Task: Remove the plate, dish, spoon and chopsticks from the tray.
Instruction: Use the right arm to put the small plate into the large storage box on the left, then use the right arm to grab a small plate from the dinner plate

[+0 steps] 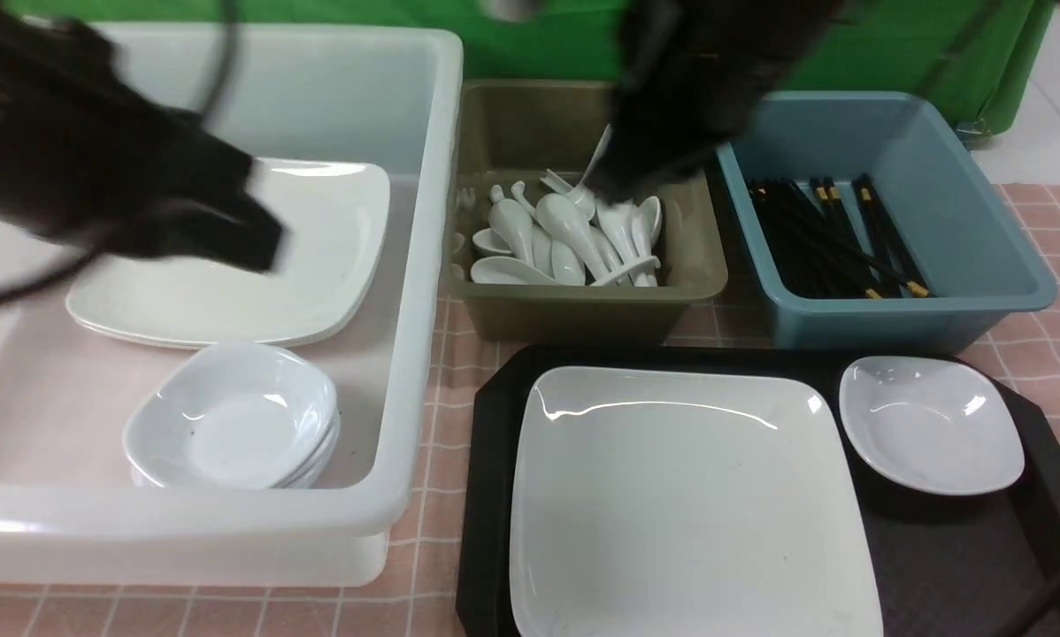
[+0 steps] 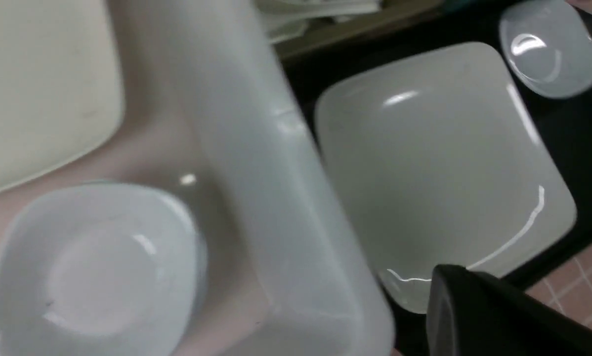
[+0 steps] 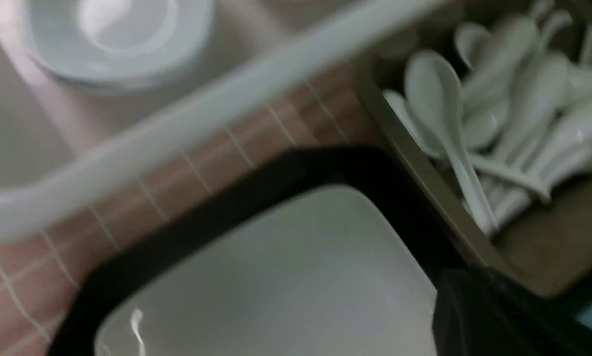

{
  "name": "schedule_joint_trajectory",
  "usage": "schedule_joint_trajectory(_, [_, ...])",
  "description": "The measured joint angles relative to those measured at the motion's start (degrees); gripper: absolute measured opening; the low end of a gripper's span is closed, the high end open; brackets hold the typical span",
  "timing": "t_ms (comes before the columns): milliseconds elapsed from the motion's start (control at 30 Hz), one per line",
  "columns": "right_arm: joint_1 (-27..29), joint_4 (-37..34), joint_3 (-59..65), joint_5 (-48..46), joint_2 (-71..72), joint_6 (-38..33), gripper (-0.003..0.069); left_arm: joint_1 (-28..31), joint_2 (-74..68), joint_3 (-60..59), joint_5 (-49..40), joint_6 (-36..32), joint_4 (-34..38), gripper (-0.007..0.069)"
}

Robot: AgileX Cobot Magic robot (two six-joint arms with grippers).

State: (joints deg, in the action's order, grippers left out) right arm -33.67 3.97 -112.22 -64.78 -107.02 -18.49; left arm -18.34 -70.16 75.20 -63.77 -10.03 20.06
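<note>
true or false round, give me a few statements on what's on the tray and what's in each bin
1. The large square plate lies on the black tray. True.
2. The small dish rests on top of that plate. False: it lies beside the plate, directly on the tray.
3. The blue bin holds spoons. False: it holds black chopsticks; the spoons are in the olive bin.
4. A stack of small dishes sits in the white bin. True.

Left hand (image 1: pixel 260 237), right hand (image 1: pixel 608 181) closed.
</note>
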Motion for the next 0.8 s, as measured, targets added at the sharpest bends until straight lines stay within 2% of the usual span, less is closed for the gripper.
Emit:
schedule_joint_trajectory(67, [4.66,-0.06,9.49,0.1,3.71,-0.68,0.0059,-8.05,-2.66,-0.38,1.72,0.2,-1.07,-0.0003])
schedule_joint_trajectory(133, [7.5,-0.06,15.78,0.16,5.25,-0.87,0.0092,-11.47,-4.1,-0.66,2.8,0.33,-1.45,-0.0003])
schedule_joint_trajectory(167, [10.2,-0.06,22.03,0.51,6.85,-1.2,0.0158,-15.22,-6.09,-0.79,4.15,0.62,-1.68,-0.0003])
schedule_joint_trajectory(200, [10.91,0.01,23.75,0.52,7.0,-1.27,0.0178,-15.64,-6.34,-0.79,4.39,0.61,-1.68,-0.0003])
schedule_joint_trajectory(233, [13.67,0.56,30.29,2.1,7.67,-1.27,0.0269,-18.52,-8.31,-0.83,6.05,0.69,-1.68,-0.0003])
schedule_joint_trajectory(267, [15.23,1.09,33.98,4.16,7.72,-1.27,0.033,-19.89,-9.46,-0.83,6.9,0.74,-1.75,-0.0003])
schedule_joint_trajectory(400, [18.97,1.79,43.11,12.98,7.35,-1.34,0.0495,-22.14,-12.26,-0.83,7.79,0.79,-1.82,-0.0003])
schedule_joint_trajectory(433, [20.39,2.34,46.77,18.08,6.85,-1.49,0.0554,-22.39,-13.33,-0.9,7.79,0.74,-2.04,-0.0003])
schedule_joint_trajectory(633, [21.09,4.05,49.92,27.78,5.04,-3.56,0.0575,-22.39,-13.83,-0.9,8.74,0.68,-5.12,-0.0003])
schedule_joint_trajectory(800, [21.09,6.19,49.92,30.41,2.39,-4.39,0.057,-22.39,-13.83,-0.9,9.5,0.5,-5.28,-0.0003])
